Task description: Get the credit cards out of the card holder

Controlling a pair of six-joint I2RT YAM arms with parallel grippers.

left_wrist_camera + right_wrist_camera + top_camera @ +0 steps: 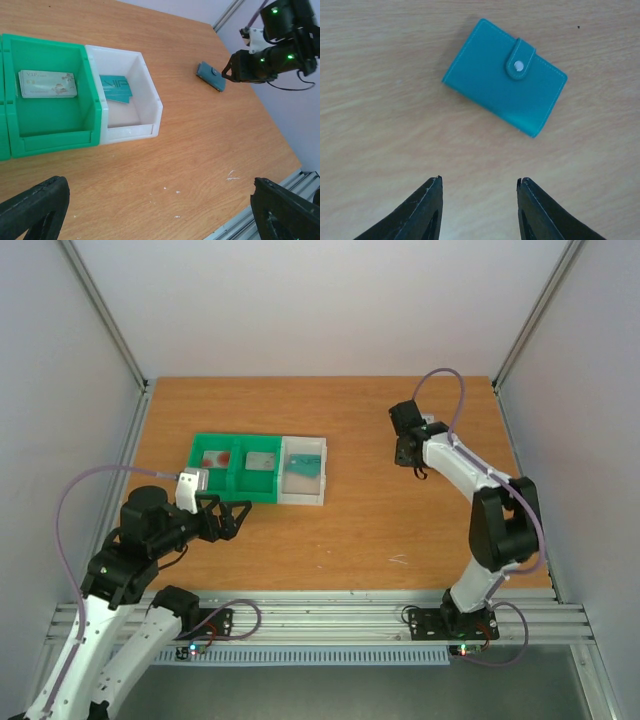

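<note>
The card holder [505, 77] is a teal wallet lying flat on the table, snapped shut with a tab and stud. My right gripper [480, 181] hovers just short of it, jaws apart with only bare table between them. From the left wrist view the card holder [210, 75] sits beside the right gripper [234, 67]. One pale credit card [47, 84] lies in a green tray compartment, a teal one [116, 89] in the white tray. My left gripper [160, 210] is open wide above bare table near the trays. In the top view the right gripper [408, 455] covers the holder.
A green tray [236, 485] joined to a white tray [303, 495] stands at centre left of the table. Another pale card with a red mark [215, 458] lies in the leftmost green compartment. White walls and metal posts enclose the table.
</note>
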